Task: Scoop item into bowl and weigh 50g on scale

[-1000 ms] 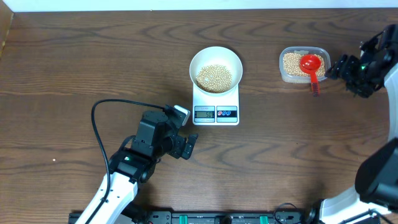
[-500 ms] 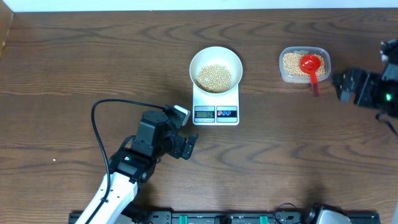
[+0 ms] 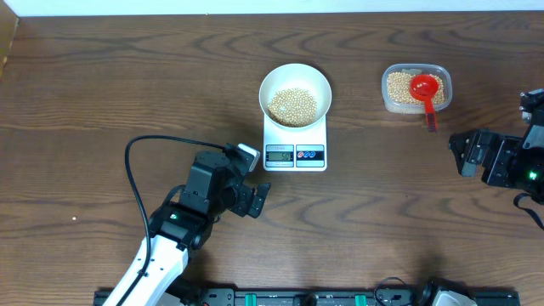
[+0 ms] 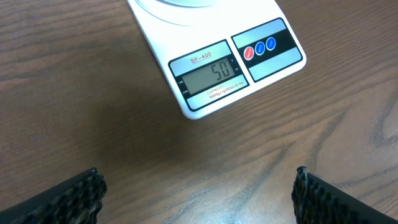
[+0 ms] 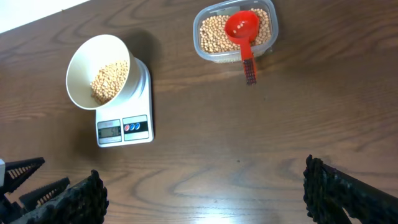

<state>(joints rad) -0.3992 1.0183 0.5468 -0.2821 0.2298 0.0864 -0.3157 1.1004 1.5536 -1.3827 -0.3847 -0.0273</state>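
Observation:
The white bowl (image 3: 295, 90) stands on the white scale (image 3: 295, 144) and holds a heap of beige beans (image 3: 292, 104). The scale's display (image 4: 208, 76) reads 50 in the left wrist view. The bowl (image 5: 99, 71) and scale (image 5: 124, 127) also show in the right wrist view. My left gripper (image 3: 262, 200) is open and empty, above the table just in front and left of the scale. My right gripper (image 3: 460, 153) is open and empty, at the right, below the tub.
A clear plastic tub (image 3: 416, 87) of beans stands at the back right with a red scoop (image 3: 424, 87) resting in it, handle over the front rim. A black cable (image 3: 136, 170) loops by the left arm.
My right arm has drawn back from beside the tub toward the front right of the table. The left arm, bowl and scale have not moved.

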